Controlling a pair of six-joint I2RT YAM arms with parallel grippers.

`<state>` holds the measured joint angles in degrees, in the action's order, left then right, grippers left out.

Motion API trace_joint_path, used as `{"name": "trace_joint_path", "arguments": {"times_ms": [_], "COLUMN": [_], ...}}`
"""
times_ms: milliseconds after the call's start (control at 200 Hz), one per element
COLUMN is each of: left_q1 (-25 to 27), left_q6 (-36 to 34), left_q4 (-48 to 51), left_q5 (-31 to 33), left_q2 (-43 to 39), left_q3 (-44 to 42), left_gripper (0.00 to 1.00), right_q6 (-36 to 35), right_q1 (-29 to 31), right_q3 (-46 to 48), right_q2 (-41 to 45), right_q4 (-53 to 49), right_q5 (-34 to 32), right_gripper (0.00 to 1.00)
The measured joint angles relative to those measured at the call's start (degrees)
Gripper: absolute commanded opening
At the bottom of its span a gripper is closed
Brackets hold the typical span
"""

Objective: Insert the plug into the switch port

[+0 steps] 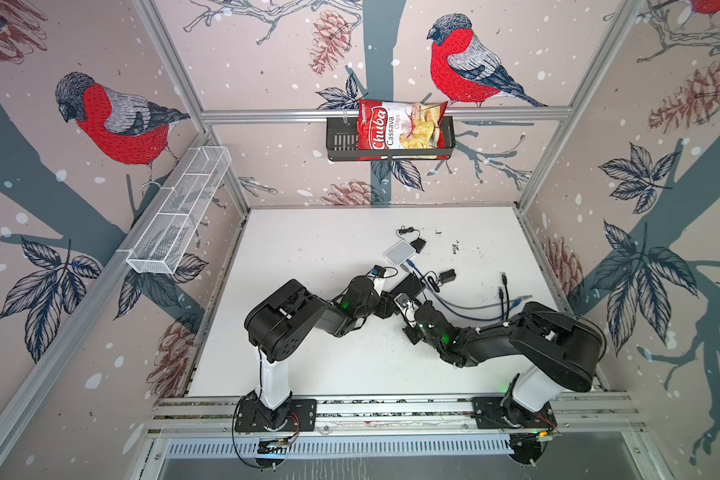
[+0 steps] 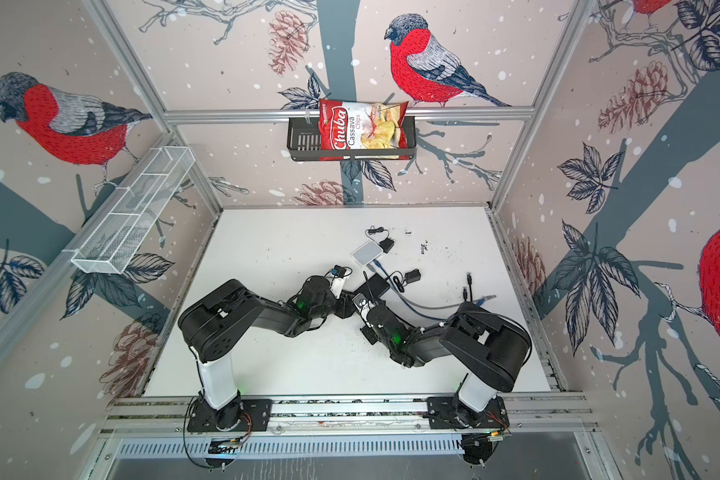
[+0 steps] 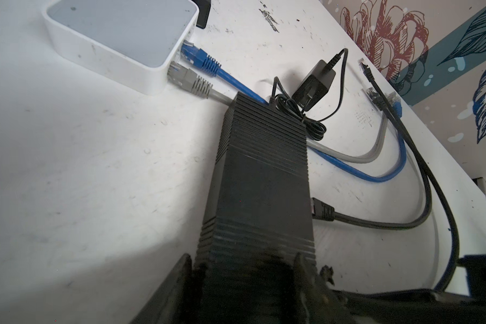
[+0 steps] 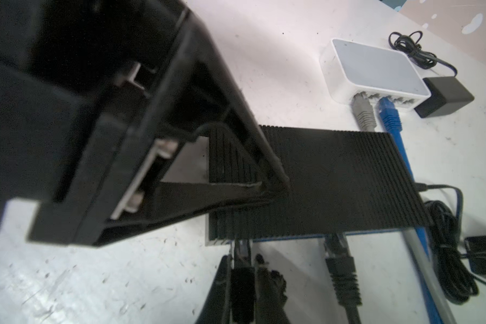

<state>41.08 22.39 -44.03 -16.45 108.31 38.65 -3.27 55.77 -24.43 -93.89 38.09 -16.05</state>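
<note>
The left gripper [image 3: 244,262] is clamping the switch [image 3: 264,182] by its end. The right gripper [image 4: 243,266] is pinching the plug [image 4: 242,248] at the switch's port face. Judging by this, it should be pushing straight in, squarely aligned, without tilting.

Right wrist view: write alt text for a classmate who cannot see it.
The right gripper holds a black plug at the edge of a black switch, beside a black cable plugged in, while the left gripper grips the switch's end. Behind, a white switch has a grey cable and a blue cable plugged in.
</note>
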Motion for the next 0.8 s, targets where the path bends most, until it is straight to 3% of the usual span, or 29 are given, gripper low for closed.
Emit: {"name": "trace_joint_path", "arguments": {"times_ms": [285, 345, 570, 700, 740, 750, 760, 765, 775, 800], "left_q1": [-0.11, -0.92, -4.17, -4.55, -4.63, -4.66, -4.68, -4.7, -4.76, -4.85], "left_q6": [-0.26, -0.2, -0.37, -0.52, -0.98, -1.05, -1.16, -1.25, -1.4, -1.44], "left_q4": [3.19, 4.57, 10.38, 16.0, 17.42, 17.64, 17.86, 18.01, 18.23, 18.75], "left_q5": [-0.33, -1.86, -7.41, -7.21, -6.95, -6.91, -6.86, -6.82, -6.75, -6.6], "left_q2": [-1.14, -1.73, -5.03, -7.3, -7.98, -8.09, -8.24, -8.35, -8.5, -8.83], "left_q3": [0.74, 1.09, 1.22, 1.88, 2.03, 2.05, 2.08, 2.08, 2.08, 2.12], "left_gripper": [0.7, 0.96, 0.96, 0.96, 0.96, 0.96, 0.96, 0.96, 0.96, 0.96], "right_q6": [0.31, 0.5, 1.53, 1.53, 1.51, 1.49, 1.49, 1.51, 1.51, 1.53], "right_q1": [-0.55, -0.66, -0.57, -0.52, -0.52, -0.52, -0.5, -0.5, -0.5, -0.5], "right_q3": [-0.68, -0.81, -1.53, -1.75, -1.75, -1.75, -1.75, -1.75, -1.75, -1.75], "right_q2": [-0.87, -1.36, -2.64, -2.71, -2.54, -2.49, -2.43, -2.36, -2.27, -2.05], "right_q4": [-0.31, 0.26, 3.23, 3.82, 3.87, 3.87, 3.87, 3.87, 3.87, 3.85], "right_q5": [0.59, 1.07, 4.22, 4.79, 5.05, 5.07, 5.09, 5.11, 5.11, 5.14], "right_gripper": [0.17, 0.17, 0.18, 0.32, 0.43, 0.58, 0.85, 0.93, 0.99, 1.0]}}
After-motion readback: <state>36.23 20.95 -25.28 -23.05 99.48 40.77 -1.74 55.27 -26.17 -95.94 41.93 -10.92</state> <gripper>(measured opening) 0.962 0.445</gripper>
